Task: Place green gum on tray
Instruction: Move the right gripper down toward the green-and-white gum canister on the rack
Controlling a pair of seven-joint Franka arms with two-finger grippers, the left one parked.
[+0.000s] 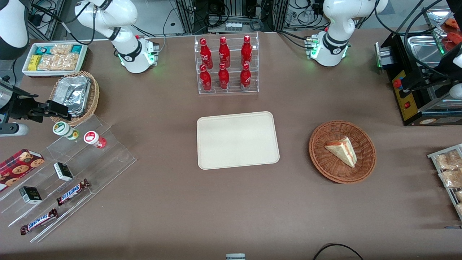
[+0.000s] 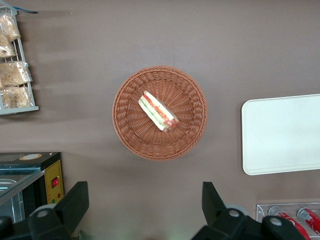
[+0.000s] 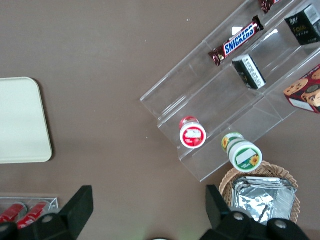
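The green gum (image 1: 65, 130) is a small white bottle with a green-rimmed lid, standing on the top step of a clear stepped shelf (image 1: 92, 164) toward the working arm's end of the table. The right wrist view shows the green gum (image 3: 243, 152) from above, beside a red-lidded bottle (image 3: 192, 133). My gripper (image 1: 57, 110) hangs open and empty above the table, just farther from the front camera than the gum, over the edge of a foil-lined basket. In its own view the gripper (image 3: 148, 207) has nothing between its fingers. The cream tray (image 1: 237, 139) lies bare mid-table.
The shelf also holds Snickers bars (image 1: 72, 191), small black boxes (image 1: 63, 171) and a cookie box (image 1: 20, 164). A wicker basket with a foil tray (image 1: 74, 94) sits beside it. A rack of red bottles (image 1: 226, 65) and a basket with a sandwich (image 1: 342, 151) stand around the tray.
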